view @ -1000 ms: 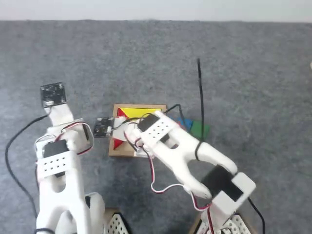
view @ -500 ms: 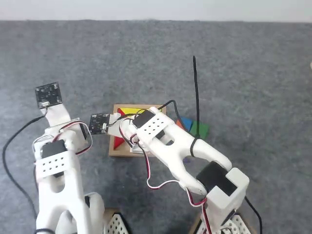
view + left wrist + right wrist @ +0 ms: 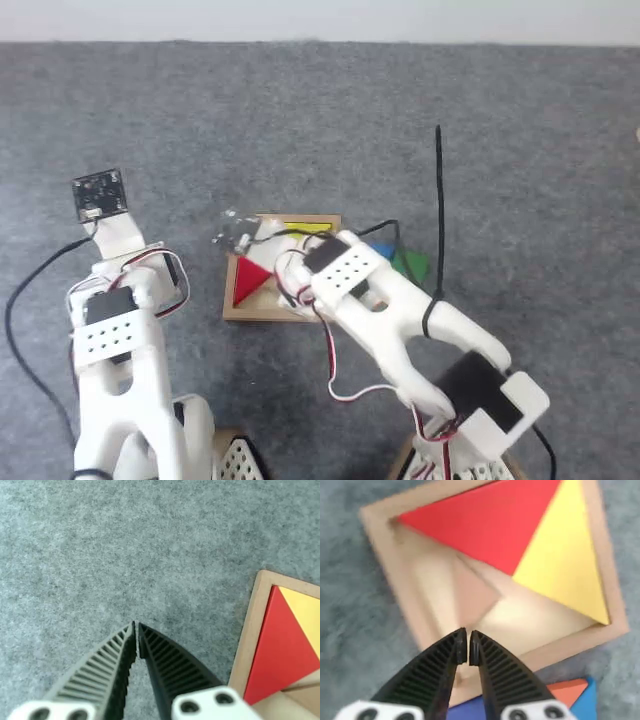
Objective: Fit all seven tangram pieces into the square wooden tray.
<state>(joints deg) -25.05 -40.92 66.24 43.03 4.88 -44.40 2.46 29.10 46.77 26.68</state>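
**Two triangles in, both grippers shut and empty**

We see the square wooden tray [image 3: 255, 313] mid-bench on grey felt. A large red triangle [image 3: 248, 278] lies along its left edge, touching a large yellow triangle [image 3: 305, 228] along its far edge. A blue piece [image 3: 380, 250] and a green piece [image 3: 410, 265] lie off its right edge. Our right gripper [image 3: 468, 645] is closed on nothing above the tray's bare floor. Our left gripper [image 3: 136, 630] is closed and empty over the felt near the tray's left edge.

Setting: robotics test bench in a lab-type room. Evidence: two white arms [image 3: 115, 340] with exposed servo wires [image 3: 320, 375] stand side by side on grey felt [image 3: 500, 120]. Plain pale wall [image 3: 320, 20] behind. A wooden tray [image 3: 250, 314] serves as test piece.
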